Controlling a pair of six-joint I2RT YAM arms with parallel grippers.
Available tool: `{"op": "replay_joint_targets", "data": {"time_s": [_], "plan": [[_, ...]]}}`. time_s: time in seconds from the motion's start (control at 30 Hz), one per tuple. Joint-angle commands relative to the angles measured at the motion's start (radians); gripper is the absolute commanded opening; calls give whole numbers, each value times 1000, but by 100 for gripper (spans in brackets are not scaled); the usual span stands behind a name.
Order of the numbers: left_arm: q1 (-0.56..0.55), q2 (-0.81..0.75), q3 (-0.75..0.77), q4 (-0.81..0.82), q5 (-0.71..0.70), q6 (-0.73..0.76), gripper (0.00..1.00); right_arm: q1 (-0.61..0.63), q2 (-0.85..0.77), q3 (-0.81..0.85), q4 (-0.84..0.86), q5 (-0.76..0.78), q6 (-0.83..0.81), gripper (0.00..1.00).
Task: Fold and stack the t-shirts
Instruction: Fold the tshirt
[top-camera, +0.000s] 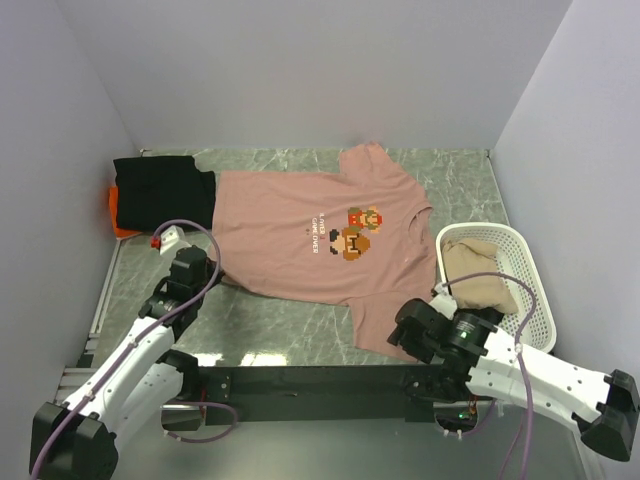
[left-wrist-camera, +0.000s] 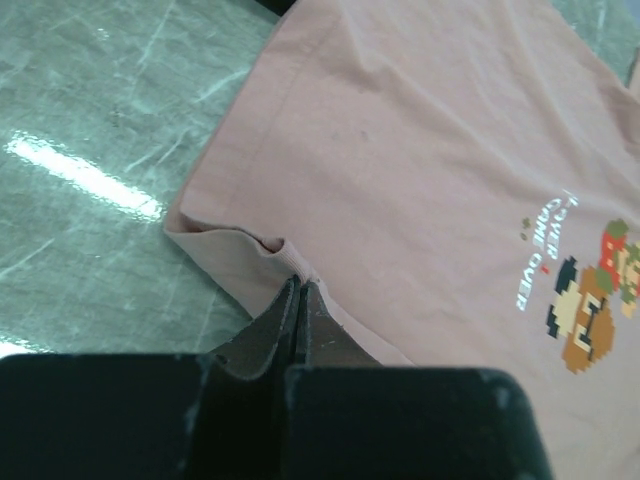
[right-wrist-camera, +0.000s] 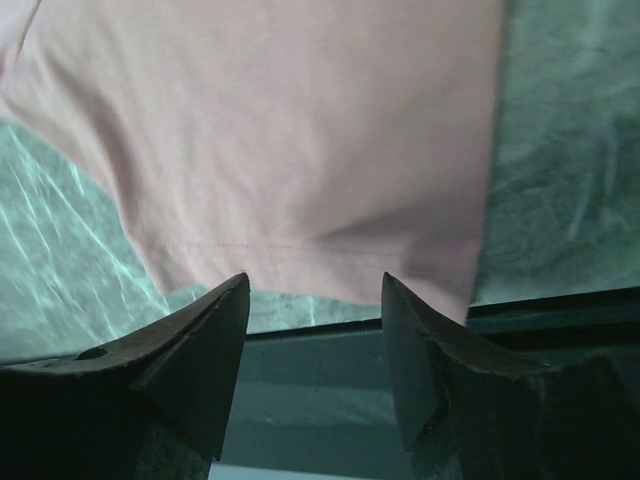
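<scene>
On the green marble table (top-camera: 280, 320), the left gripper (left-wrist-camera: 298, 290) pinches the hem corner of the pink t-shirt (top-camera: 300, 225), which spreads flat ahead of it. The right gripper (right-wrist-camera: 312, 295) stands spread, with the sleeve edge just beyond its fingertips.

We see a green marbled worktop (top-camera: 280, 325) boxed by plain pale walls (top-camera: 300, 70) at nine, twelve and three o'clock.

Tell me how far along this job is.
Done: black tee sits folded on orange tee, far left. In hand: pink tee lies flat; left fingers pinch its hem, right fingers open at its near sleeve. Left: fold, stack it; a beige garment waits in the basket.
</scene>
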Motion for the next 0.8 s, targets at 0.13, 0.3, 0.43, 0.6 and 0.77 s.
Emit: {"op": "replay_joint_targets", "data": {"time_s": [0.13, 0.3, 0.43, 0.6, 0.77], "plan": [[4, -26, 14, 58, 62, 21, 0, 29, -23, -3, -86, 137, 219, 59], [4, -26, 15, 65, 79, 21, 1, 80, 164, 59, -136, 192, 300, 58], [4, -28, 11, 74, 89, 24, 1, 126, 286, 138, -236, 218, 407, 58], [-11, -31, 11, 80, 76, 25, 1, 167, 398, 220, -342, 241, 522, 61], [-24, -36, 17, 69, 66, 25, 0, 167, 383, 140, -250, 155, 559, 62]]}}
